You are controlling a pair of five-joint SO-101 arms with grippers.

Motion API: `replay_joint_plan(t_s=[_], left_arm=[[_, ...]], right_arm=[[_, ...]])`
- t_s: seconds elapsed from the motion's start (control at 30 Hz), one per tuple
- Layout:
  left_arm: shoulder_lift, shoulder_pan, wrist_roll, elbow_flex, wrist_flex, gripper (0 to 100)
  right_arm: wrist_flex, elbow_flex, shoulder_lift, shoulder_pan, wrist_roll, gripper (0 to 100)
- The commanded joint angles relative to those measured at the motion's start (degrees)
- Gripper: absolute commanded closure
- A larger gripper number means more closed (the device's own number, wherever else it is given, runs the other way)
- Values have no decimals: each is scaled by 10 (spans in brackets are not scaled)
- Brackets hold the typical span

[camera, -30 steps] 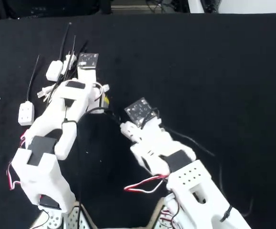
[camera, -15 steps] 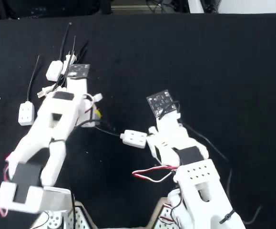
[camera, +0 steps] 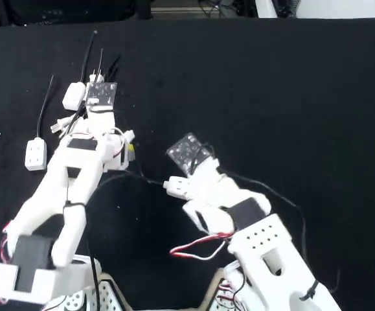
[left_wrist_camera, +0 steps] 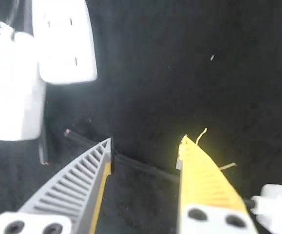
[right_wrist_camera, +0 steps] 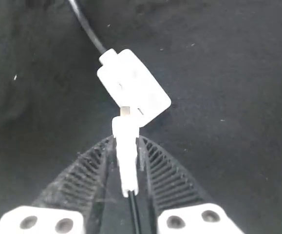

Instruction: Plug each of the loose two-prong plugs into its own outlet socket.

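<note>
The right fingers (right_wrist_camera: 89,180) are clamped on a plug (right_wrist_camera: 126,161). Its long axis points straight ahead to the socket (right_wrist_camera: 133,87), with the prongs at its slanted face. The left fingers (left_wrist_camera: 204,180) stand apart over the tabletop (left_wrist_camera: 204,58), beside other sockets (left_wrist_camera: 63,44).

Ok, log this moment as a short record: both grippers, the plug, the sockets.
right gripper: shut on the white plug
plug state: tip against the outlet socket, one prong visible between them, not fully seated
left gripper: open, empty, over the black table
other sockets: white cluster beside the left gripper; lone socket lying apart from it
</note>
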Motion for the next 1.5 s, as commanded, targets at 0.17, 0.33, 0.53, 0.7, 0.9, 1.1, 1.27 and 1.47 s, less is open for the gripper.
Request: replay_joint_plan(t_s=[0.17, 0.33, 0.53, 0.7, 0.9, 1.1, 1.27, 1.47], left_arm=[[60, -7, -4, -15, 71, 777], [11, -7, -15, -8, 134, 777], [-72, -26, -53, 54, 138, 777], [-122, -51, -51, 75, 138, 777], [-143, -65, -31, 102, 105, 777], [-149, -65, 11, 189, -2, 777], [-149, -63, 38, 207, -44, 777], [-145, -62, 40, 207, -44, 777]], right_arm=[[-58, 25, -10, -11, 11, 988], [-95, 41, -10, -11, 11, 988], [-101, 34, -9, 36, 10, 988], [-56, -24, -9, 69, 6, 988], [57, -138, -8, 58, 5, 988], [98, -214, 65, 57, 5, 988], [131, -294, 188, 58, -20, 988], [256, -465, 360, 58, -54, 988]])
